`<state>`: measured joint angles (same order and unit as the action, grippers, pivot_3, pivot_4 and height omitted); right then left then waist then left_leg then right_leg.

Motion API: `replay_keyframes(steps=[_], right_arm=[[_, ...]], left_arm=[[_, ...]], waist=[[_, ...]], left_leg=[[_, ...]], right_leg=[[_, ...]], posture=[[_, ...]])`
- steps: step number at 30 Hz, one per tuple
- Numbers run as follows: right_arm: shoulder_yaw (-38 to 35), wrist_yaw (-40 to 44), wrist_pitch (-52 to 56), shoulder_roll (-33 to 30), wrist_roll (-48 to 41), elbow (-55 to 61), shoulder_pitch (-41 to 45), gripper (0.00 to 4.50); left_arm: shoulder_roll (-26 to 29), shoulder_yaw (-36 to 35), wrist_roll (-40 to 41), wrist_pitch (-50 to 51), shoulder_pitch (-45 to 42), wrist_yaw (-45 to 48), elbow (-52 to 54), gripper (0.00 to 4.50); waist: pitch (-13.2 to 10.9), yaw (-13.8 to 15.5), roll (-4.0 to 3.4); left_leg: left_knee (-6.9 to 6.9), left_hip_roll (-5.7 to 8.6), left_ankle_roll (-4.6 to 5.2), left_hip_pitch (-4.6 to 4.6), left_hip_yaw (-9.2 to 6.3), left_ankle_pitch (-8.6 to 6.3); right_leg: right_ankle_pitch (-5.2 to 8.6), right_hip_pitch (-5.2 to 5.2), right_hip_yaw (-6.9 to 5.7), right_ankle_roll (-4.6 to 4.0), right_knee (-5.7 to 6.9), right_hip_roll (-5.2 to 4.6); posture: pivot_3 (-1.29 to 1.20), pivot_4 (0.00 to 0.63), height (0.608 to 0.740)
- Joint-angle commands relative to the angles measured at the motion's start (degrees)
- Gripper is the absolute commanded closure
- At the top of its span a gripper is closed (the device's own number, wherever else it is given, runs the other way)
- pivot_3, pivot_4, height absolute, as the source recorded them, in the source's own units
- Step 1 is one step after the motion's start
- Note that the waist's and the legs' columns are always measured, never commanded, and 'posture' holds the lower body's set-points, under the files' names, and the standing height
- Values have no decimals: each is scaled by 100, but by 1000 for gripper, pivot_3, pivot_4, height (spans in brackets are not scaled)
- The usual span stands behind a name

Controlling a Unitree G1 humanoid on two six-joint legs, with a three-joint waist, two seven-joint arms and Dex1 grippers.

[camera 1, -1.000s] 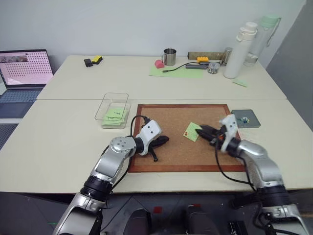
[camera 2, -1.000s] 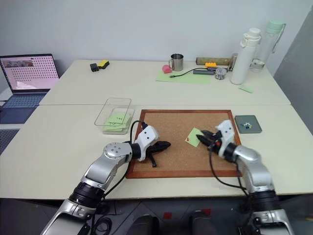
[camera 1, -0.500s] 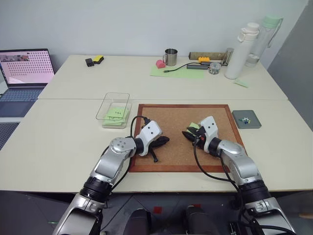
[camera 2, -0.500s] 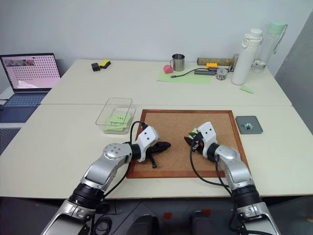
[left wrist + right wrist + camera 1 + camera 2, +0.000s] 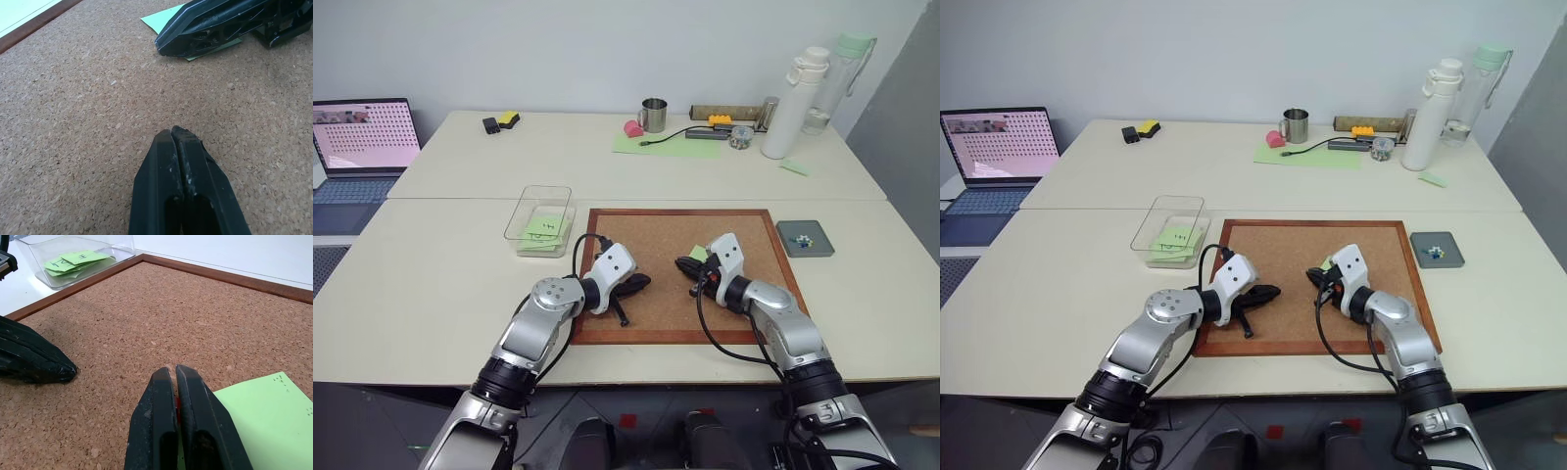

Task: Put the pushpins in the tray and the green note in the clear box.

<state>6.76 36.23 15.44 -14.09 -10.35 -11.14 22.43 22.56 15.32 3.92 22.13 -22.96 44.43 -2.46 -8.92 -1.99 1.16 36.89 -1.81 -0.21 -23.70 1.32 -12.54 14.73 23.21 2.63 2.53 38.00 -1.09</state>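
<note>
1. Head view: on the cork board (image 5: 675,250), the right gripper (image 5: 685,263) rests at the green note (image 5: 701,254); tray (image 5: 804,237) lies beyond the board's right edge.
2. Left wrist: left gripper (image 5: 172,133) clenched, empty, on the board.
3. Right wrist: the right gripper is clenched on a red pushpin (image 5: 175,403) at the note's edge; likely pulling it, then carrying to the tray.

Left gripper (image 5: 172,133): fingers pressed together, empty, pointing inward and slightly down | Right gripper (image 5: 171,372): fingers nearly together, something red wedged between them, pointing inward | Both arms reaching forward, tips well apart
</note>
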Motion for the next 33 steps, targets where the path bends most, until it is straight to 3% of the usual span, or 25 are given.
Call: replay_keyframes(steps=[1,14,26,33], right_arm=[[-53,80,-139,-43,-54,278,-56,4430],[143,584,-158,-784,149,1467,-13,4430],[553,1304,-1306,-1819,852,1552,-1,4500],[760,1617,-1838,-1997,962,1907,43,4500]], left_arm=[[72,77,-76,169,108,20,-99,4500],[-199,-155,250,256,8,-48,-132,4500],[-1143,-1813,2704,2841,-866,-317,215,2282],[-1376,-2331,3858,3998,-1101,-469,392,2282]], waist=[[0,0,0],[-4,24,-2],[-23,33,19],[-26,18,22]], left_leg=[[0,0,0,0,0,0],[0,4,0,-8,-2,0],[5,8,0,-18,-5,0],[4,7,-1,-16,-17,0]], right_leg=[[0,0,0,0,0,0],[0,2,-5,1,-3,-3],[1,6,-9,4,-6,-4],[1,6,-10,4,-3,-2]], posture=[[0,150,740],[0,150,740],[0,150,740],[0,150,740]])
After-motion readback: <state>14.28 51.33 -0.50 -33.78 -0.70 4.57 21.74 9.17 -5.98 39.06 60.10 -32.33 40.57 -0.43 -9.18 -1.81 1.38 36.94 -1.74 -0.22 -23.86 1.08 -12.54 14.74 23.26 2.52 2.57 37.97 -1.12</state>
